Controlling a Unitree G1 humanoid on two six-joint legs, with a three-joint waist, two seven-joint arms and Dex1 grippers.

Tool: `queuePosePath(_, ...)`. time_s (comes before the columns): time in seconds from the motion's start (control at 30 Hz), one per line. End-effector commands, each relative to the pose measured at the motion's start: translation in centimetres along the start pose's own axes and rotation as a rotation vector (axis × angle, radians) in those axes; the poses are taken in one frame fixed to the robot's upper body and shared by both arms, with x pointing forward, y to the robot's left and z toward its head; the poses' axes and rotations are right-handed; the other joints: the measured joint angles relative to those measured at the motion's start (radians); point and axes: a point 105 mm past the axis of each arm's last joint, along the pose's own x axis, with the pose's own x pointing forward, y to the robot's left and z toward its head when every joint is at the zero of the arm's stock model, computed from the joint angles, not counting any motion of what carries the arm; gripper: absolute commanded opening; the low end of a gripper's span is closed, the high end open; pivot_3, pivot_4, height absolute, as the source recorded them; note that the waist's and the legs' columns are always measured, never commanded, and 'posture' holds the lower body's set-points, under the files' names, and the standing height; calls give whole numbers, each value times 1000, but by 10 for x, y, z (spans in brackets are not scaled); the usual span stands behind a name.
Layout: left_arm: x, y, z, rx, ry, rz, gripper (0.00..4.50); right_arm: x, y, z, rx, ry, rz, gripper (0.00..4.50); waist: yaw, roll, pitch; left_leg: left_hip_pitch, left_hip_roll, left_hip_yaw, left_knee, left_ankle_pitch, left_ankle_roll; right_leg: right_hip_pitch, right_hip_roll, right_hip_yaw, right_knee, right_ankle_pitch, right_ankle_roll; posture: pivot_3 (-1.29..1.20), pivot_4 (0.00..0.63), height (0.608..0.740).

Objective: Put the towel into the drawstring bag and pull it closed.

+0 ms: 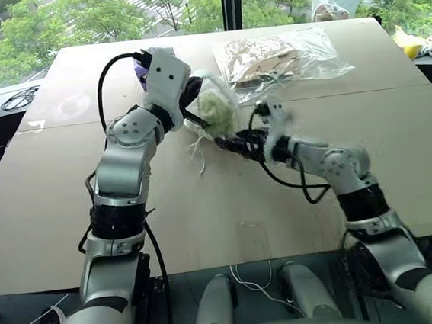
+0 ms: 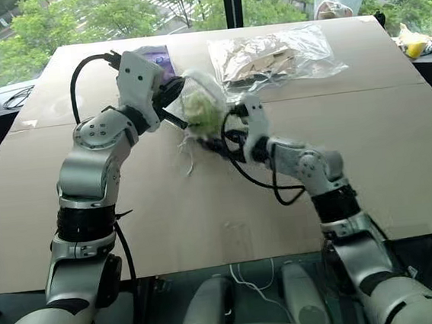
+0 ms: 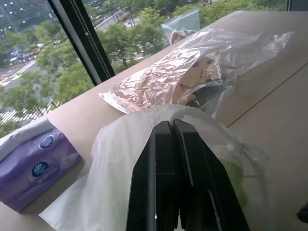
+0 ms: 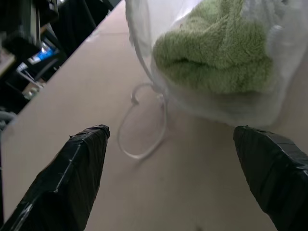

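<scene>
The towel (image 4: pixel 216 53) is fluffy green terry cloth, soft and lumpy. The bag (image 3: pixel 120 159) around it is thin milky plastic, faintly glossy and creased, with smooth white cord (image 4: pixel 142 125). The table (image 1: pixel 206 216) looks matt, smooth beige board. The right gripper (image 4: pixel 178 178) has fingers wrapped in matt black tape. The tissue pack (image 3: pixel 33 168) is shiny purple film.

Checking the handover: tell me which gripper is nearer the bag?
Left. The left gripper is shut on the bag; the right gripper hangs open just short of it.
</scene>
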Motion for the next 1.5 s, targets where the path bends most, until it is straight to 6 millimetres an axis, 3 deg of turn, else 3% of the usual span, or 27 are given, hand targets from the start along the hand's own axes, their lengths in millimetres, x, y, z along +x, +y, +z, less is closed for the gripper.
queuePosePath(0.03, 0, 1, 23, 15, -87, 0, 0, 0, -8, 12, -215, -42, -78, 4425, -7, 0, 0, 0, 0, 0, 0, 0, 0, 0, 1, 0, 0, -1, 1, 0, 150, 740)
queuePosePath(0.13, -1, 0, 21, 2, -86, -6, 0, 6, -30, 3, -289, -6, -197, 4425, -9, 0, 0, 3, 2, 0, 0, 0, 0, 0, 2, 0, 4, -1, 1, 0, 150, 740)
queuePosePath(0.37, -7, 6, 21, -61, -88, -7, 0, 43, -46, 11, -301, -58, -283, 4425, -9, 0, 0, 3, 1, 1, 2, 0, 0, -1, 2, 2, 7, 1, -2, 0, 150, 740)
queuePosePath(0.5, -10, 10, 18, -73, -75, -7, 0, 61, -52, 26, -264, -138, -311, 4425, -6, 0, 0, 2, 1, 0, 2, 0, 0, -1, 2, 2, 7, 1, -2, 0, 150, 740)
queuePosePath(0.63, -12, 9, 15, -68, -63, -9, 0, 65, -59, 27, -275, -156, -333, 3201, -4, 0, 0, 2, 0, 0, 2, 0, 0, -1, 1, 2, 6, 1, -2, 0, 150, 740)
queuePosePath(0.87, -16, 19, 7, -75, -37, 17, 0, 57, -59, 25, -282, -184, -304, 79, -8, 0, 0, 2, 0, 0, 0, 0, 0, -1, 1, 2, 6, 1, -2, 0, 150, 740)
queuePosePath(1.07, -18, 30, 1, -62, -18, 31, 0, 58, -15, 26, -273, -202, -33, 27, -10, 0, 0, 3, 0, 0, 0, 0, 0, -1, 1, 2, 9, 1, -2, 0, 150, 740)
queuePosePath(1.13, -19, 33, 0, -56, -12, 35, 0, 57, -14, 30, -272, -215, -49, 623, -8, 0, 0, 3, 0, 0, 1, 0, 0, -1, 1, 1, 9, 1, -2, 0, 150, 740)
queuePosePath(1.2, -20, 35, -1, -57, -9, 34, 0, 57, -15, 32, -291, -207, -71, 623, -7, 0, 0, 3, 0, -1, 1, 0, 0, -1, 1, 1, 9, 1, -2, 0, 150, 740)
queuePosePath(1.3, -21, 37, -3, -73, -4, 24, 0, 59, -11, 33, -316, -195, -69, 1534, -6, 0, 0, 3, 0, -1, 2, 0, 0, -1, 1, 1, 9, 1, -2, 0, 150, 740)
queuePosePath(1.47, -22, 38, -8, -88, 9, 17, 0, 57, -11, 34, -373, -194, -94, 3783, -7, 0, 0, 3, 0, 0, 2, 0, 0, -1, 1, 1, 9, 1, -2, 0, 150, 740)
queuePosePath(1.5, -22, 38, -8, -92, 10, 16, 0, 56, -10, 35, -375, -200, -94, 4433, -7, 0, 0, 3, 0, 0, 2, 0, 0, -1, 1, 1, 9, 1, -2, 0, 150, 740)
